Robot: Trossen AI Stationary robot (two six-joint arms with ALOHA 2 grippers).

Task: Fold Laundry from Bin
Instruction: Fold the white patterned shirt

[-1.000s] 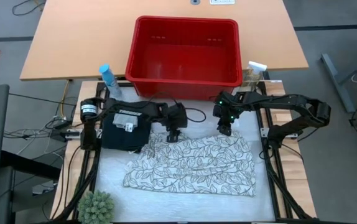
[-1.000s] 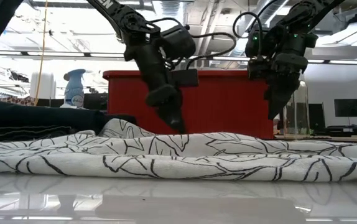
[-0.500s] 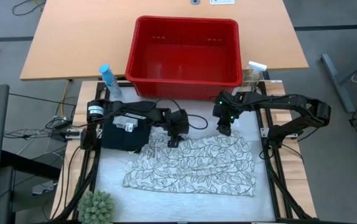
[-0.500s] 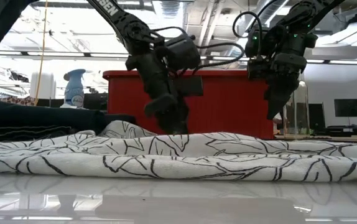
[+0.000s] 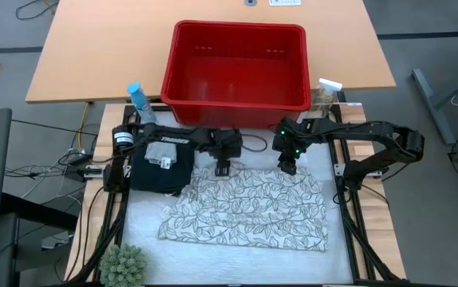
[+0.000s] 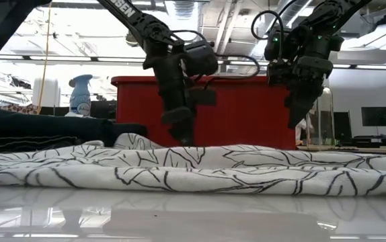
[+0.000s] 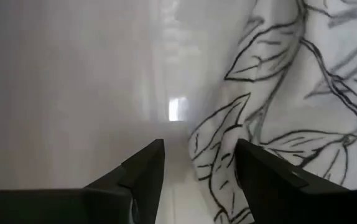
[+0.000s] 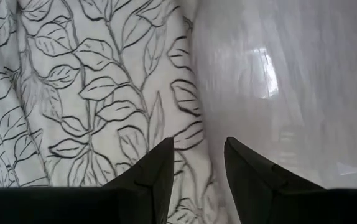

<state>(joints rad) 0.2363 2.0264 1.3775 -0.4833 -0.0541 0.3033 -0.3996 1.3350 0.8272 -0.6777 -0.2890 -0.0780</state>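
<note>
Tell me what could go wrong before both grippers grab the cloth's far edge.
The left gripper hangs open at the very edge of the leaf cloth, so it may pinch only a sliver or miss. The right gripper sits over folds and could catch several layers. The dark trousers touch the cloth and may drag along.

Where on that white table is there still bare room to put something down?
A bare strip runs along the near edge, between the leaf-print cloth and the small plant. Another lies between the cloth's far edge and the red bin; the left gripper and right gripper crowd it. Dark trousers fill the far-left corner.
</note>
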